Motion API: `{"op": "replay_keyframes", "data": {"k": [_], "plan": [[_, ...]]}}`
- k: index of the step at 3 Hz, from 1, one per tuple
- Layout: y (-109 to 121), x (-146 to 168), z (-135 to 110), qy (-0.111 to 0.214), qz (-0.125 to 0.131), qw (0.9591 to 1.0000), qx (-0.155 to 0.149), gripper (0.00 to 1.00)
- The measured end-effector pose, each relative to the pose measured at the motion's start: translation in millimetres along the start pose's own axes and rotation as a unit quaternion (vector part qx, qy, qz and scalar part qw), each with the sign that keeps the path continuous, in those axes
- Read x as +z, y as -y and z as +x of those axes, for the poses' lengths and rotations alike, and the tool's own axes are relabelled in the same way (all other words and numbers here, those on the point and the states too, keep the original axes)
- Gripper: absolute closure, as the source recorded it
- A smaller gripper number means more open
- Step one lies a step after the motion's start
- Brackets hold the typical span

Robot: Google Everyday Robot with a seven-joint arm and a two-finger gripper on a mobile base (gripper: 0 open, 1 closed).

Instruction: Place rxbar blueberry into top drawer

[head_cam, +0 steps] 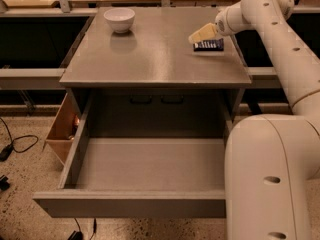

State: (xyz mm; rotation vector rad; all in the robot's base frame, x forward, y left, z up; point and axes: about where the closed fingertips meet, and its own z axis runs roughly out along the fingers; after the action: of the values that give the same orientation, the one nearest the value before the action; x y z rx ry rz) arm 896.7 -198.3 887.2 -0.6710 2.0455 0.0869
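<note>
One arm [295, 59] is all I have on this rig, and it reaches in from the right side of my view, bending across the back right corner of the grey desk [150, 59]. Its gripper [200, 35] sits just over the rxbar blueberry [209, 45], with the tan tip slanting down and to the left above the bar's left end. I cannot tell from this view whether the jaws are open or closed, nor whether they touch the wrapper. The rxbar blueberry lies flat on the desk near the right edge, its dark wrapper showing below and to the right of the gripper. The top drawer [150, 164] is pulled well out toward me beneath the desk, its grey floor bare, its plain front panel nearest the camera. The bar is on the desk surface, not in the drawer. A white bowl [119, 19] stands upright at the back left of the desk, well apart from the bar and the gripper. A tan wooden box [62, 129] sits against the left side of the cabinet, beside the open drawer. The robot's white base [272, 179] fills the lower right, close against the drawer's right side, and a dark cable [15, 146] trails on the speckled floor at the left
</note>
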Motion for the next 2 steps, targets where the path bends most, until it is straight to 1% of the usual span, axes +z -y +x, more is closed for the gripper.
{"op": "replay_keyframes", "data": {"k": [1, 2], "plan": [[0.4, -0.5, -0.8, 0.0, 0.001, 1.0, -0.001, 0.0], [-12.7, 15.4, 14.3, -0.003, -0.022, 0.9996, 0.02, 0.0]]}}
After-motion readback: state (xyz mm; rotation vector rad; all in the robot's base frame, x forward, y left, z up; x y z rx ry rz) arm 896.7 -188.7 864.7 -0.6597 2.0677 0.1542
